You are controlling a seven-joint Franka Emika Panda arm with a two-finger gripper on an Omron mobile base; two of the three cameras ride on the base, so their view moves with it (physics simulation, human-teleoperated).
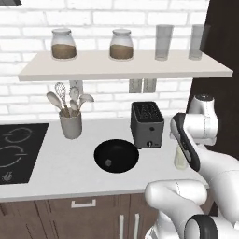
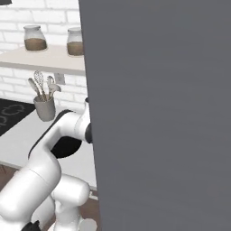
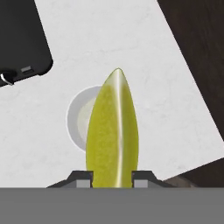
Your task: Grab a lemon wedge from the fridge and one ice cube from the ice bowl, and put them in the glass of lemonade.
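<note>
Gripper [image 3: 112, 178] fingers are clamped on 1 lemon wedge [image 3: 113, 135], which points away from the hand with its pale rind line along the middle. We see 2 dark fingertips [image 3: 81, 179], 1 on each side of the wedge base. Directly below the wedge in the hand view sits 1 glass of lemonade [image 3: 78, 119], seen from above as a pale ring; the wedge covers its right part. In the left base view the same glass [image 1: 180, 158] stands on the counter [image 1: 60, 161] just right of the toaster [image 1: 147, 124], partly behind the arm.

We count 1 ice bowl [image 1: 116, 155], glossy black, left of the toaster and near the counter's front edge, with 1 ice cube [image 1: 108, 163] in it. Open counter lies between the bowl and the stove top [image 1: 16, 151] at the far left. 1 utensil holder [image 1: 71, 124] stands behind the bowl to the left. On the shelf [image 1: 121, 66] above we count 2 jars [image 1: 63, 44] and 2 tall clear glasses [image 1: 164, 42].

The glass stands near the counter's right edge, where a dark cabinet side begins. In the right base view 1 grey fridge [image 2: 162, 113] door panel stands just beside the arm's right.
</note>
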